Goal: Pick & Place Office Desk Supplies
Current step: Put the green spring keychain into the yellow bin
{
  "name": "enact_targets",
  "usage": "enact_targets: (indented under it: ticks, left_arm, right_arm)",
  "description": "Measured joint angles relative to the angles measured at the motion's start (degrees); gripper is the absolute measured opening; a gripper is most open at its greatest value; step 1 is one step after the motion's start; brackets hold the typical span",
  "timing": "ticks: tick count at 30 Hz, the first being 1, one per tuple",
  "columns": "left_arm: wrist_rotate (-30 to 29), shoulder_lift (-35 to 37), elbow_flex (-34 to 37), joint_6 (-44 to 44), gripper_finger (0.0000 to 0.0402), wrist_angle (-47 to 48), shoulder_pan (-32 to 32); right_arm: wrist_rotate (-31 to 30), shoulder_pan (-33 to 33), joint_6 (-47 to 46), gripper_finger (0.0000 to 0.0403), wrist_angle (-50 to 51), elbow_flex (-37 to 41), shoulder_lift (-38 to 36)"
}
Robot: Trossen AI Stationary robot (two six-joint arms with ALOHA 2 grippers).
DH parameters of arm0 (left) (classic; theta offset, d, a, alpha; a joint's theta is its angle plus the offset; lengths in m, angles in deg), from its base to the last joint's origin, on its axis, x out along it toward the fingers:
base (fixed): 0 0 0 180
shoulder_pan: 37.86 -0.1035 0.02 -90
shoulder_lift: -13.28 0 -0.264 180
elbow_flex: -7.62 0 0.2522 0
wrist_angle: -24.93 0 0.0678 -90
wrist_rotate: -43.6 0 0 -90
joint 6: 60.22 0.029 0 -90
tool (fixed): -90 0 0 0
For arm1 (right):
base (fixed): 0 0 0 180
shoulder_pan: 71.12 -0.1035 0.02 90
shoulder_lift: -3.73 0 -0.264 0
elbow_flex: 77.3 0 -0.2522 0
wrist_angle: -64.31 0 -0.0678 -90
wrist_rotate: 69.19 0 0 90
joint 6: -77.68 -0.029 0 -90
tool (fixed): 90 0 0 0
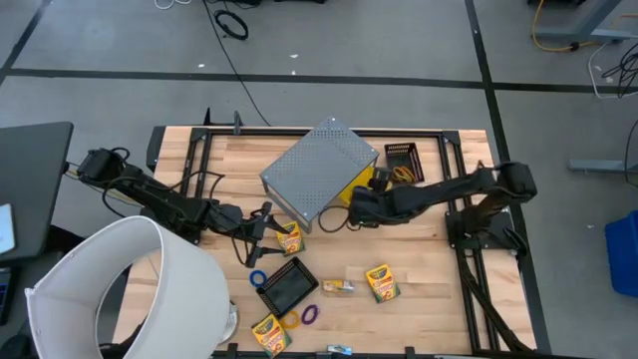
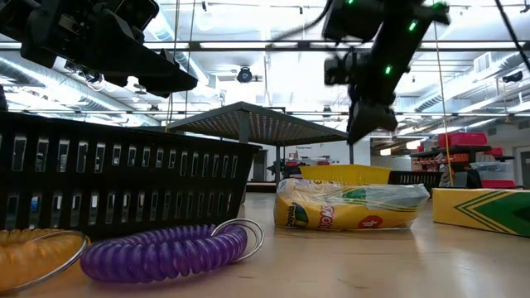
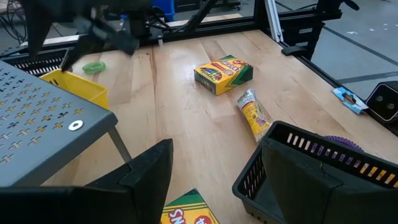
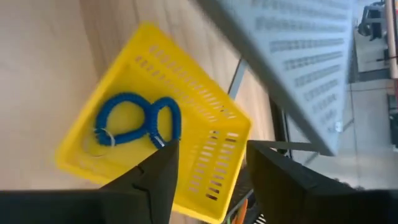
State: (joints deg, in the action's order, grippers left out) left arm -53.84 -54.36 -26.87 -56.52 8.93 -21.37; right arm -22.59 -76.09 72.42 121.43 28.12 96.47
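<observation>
1. Right gripper (image 4: pixel 205 171): jaws parted, holding nothing, poised over the yellow basket (image 4: pixel 205 134) beside the grey perforated stand (image 1: pixel 319 170).
2. Blue coil loop (image 4: pixel 138 122): lies loose on the basket floor, just ahead of the right fingertips, apparently not touching them.
3. Risk: a finger could hook the coil on withdrawal and drag it out, or nudge the light basket askew.
4. Left gripper (image 3: pixel 205 174): jaws wide, empty, above a crayon box (image 3: pixel 186 214), next to the black basket (image 3: pixel 323 162).
5. Remaining supplies: crayon box (image 3: pixel 224 73), multicoloured packet (image 3: pixel 254 114) and purple coil (image 2: pixel 166 251) lie on the table (image 3: pixel 186 118), well apart from both grippers.
</observation>
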Motion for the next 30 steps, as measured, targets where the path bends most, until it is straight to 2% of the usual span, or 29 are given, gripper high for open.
enact_targets:
  ticks: [4, 7, 13, 17, 24, 30]
  left_arm:
    - [0.0, 0.0, 0.0, -0.1, 0.025, 0.0, 0.0]
    - [0.0, 0.0, 0.0, -0.3, 0.025, 0.0, 0.0]
    - [0.0, 0.0, 0.0, -0.4, 0.025, 0.0, 0.0]
    - [0.0, 0.0, 0.0, -0.4, 0.025, 0.0, 0.0]
    - [0.0, 0.0, 0.0, -0.5, 0.025, 0.0, 0.0]
    - [0.0, 0.0, 0.0, -0.5, 0.025, 0.0, 0.0]
  right_arm:
    - [1.6, -2.8, -4.8, 0.019, 3.2, 0.0, -4.6]
    - [6.8, -4.1, -10.8, 0.019, 9.1, 0.0, -7.1]
    - [18.1, -5.5, -23.8, 0.019, 27.0, 0.4, -7.3]
    - [21.4, -5.6, -27.4, 0.019, 33.9, 1.9, -7.3]
    - [25.2, -2.8, -23.1, 0.019, 30.9, 8.4, -7.3]
    - [25.5, 2.0, -18.9, 0.019, 26.9, 13.8, -7.3]
